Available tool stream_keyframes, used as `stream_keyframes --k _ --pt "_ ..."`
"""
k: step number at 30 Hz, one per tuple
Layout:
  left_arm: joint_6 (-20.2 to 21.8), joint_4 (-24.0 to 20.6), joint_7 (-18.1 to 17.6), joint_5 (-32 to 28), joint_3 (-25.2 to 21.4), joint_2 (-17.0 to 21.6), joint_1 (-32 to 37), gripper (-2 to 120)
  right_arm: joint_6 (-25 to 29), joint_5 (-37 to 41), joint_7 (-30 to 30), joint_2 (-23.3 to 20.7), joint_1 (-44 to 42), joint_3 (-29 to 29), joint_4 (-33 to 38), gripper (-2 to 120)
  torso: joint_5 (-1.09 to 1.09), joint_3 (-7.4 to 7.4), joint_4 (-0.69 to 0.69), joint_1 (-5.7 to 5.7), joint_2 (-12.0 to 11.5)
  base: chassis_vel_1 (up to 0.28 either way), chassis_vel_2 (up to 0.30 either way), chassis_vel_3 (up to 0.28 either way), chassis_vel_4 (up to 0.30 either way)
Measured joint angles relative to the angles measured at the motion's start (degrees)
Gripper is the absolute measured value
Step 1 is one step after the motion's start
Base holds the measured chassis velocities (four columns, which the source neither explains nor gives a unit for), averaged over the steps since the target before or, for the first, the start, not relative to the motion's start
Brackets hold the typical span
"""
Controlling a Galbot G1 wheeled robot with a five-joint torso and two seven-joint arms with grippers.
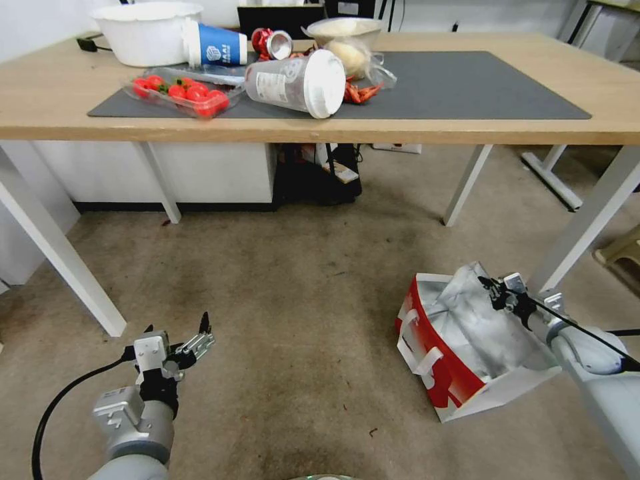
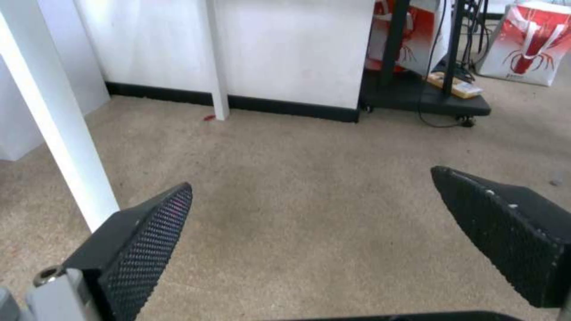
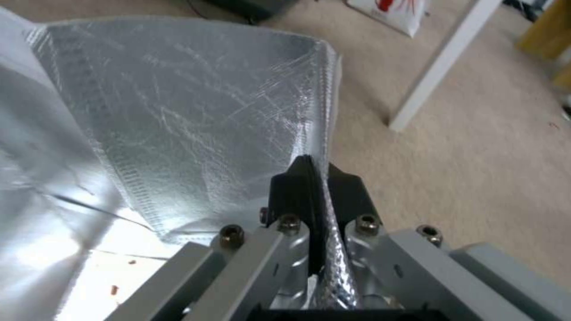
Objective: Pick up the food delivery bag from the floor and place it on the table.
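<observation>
So the right hand is reaching down and forward off a long outstretched arm, and it's pinched tight on the top edge of the food delivery bag. In the right wrist view the two dark fingers are pressed together with the silver foil rim of the bag sandwiched between them. The bag itself sits on the floor, mouth open, red side facing toward the left hand, white handles hanging off that side. It spreads out below and in front of the right hand, just by a white leg of the worktop.

The left hand hangs low over bare carpet, well apart from the bag, wrist roughly level and fingers spread wide with nothing between them. The left wrist view has both textured pads far apart above the floor.
</observation>
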Motion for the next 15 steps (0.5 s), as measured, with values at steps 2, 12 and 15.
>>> stream_keyframes --k 2,12,15 --pt "0.00 -0.09 -0.01 -0.01 -0.03 0.05 0.01 100 0.64 0.42 -0.51 -0.10 -0.29 0.22 0.29 0 0.00 0.00 0.00 0.00 0.00 0.000 0.000 0.000 0.000" --pt "-0.01 -0.43 -0.13 0.03 0.00 -0.10 -0.08 100 9.06 8.19 -11.70 -1.62 -4.64 2.68 3.73 0 0.00 0.00 0.00 0.00 0.00 0.000 0.000 0.000 0.000" --pt "-0.04 -0.75 -0.22 0.04 -0.11 -0.12 0.02 100 10.22 10.32 -14.87 -2.20 -6.75 3.73 6.62 0 0.00 0.00 -0.01 0.00 0.00 0.000 0.000 0.000 0.000"
